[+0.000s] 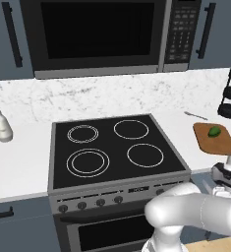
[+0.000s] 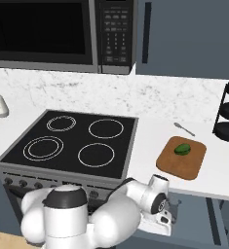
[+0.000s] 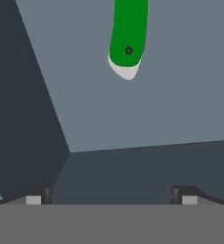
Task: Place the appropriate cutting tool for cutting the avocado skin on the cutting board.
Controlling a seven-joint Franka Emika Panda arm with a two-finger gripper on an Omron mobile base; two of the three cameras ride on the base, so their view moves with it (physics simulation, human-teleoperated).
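Our tool (image 3: 111,202), jaws spread and empty, looks into a grey drawer; the green-handled knife (image 3: 127,40) lies straight ahead, lengthwise away from us. The cutting board (image 2: 181,158) with the avocado (image 2: 183,149) waits on the worktop (image 2: 150,138) above.

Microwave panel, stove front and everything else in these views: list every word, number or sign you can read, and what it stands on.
No text can be read.
Microwave keypad: rows of pale button marks, too small and blurred to read.
Stove control strip: a small dark display between the knobs, nothing legible.
Bottle on the counter: no label visible.
Cutting board and avocado: no markings.
Green handle in the hand view: a small dark ring, no text.
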